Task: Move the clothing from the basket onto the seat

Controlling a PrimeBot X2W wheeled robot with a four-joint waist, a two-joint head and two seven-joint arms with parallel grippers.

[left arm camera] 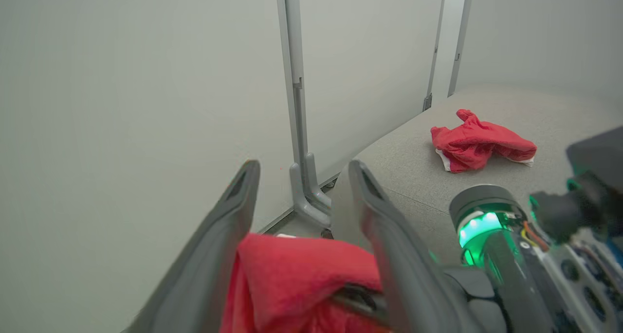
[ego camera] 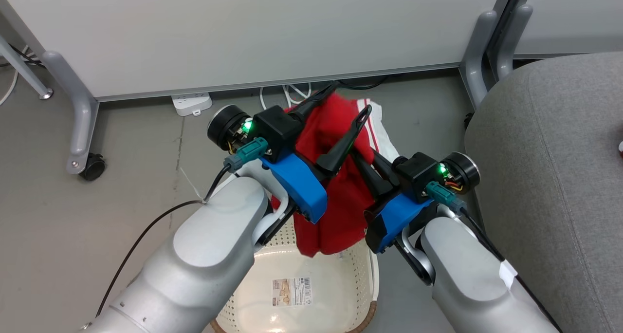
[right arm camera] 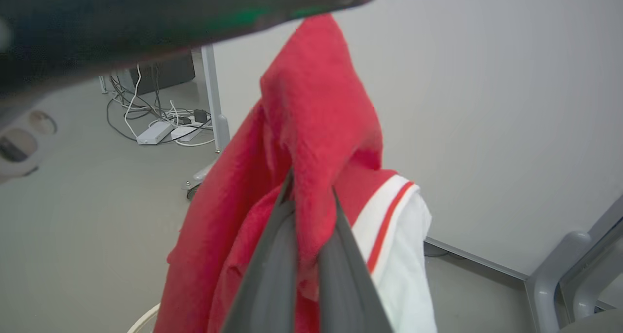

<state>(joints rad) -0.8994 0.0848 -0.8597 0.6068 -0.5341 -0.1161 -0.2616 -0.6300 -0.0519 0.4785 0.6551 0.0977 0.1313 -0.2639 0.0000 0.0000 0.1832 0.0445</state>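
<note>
Cream perforated plastic: found the basket (ego camera: 362, 269) holding just a label (ego camera: 291, 291) on its floor. Saw a red garment (ego camera: 336, 201) hanging above it (soft, folded over, white panel with one red stripe). Found the right gripper (ego camera: 365, 157) clamped on that fabric, the left gripper (ego camera: 350, 98) spread wide with cloth lying between its fingers. Spotted a second red garment (left arm camera: 482, 140) crumpled on the grey seat (left arm camera: 413, 167), white trim showing.
</note>
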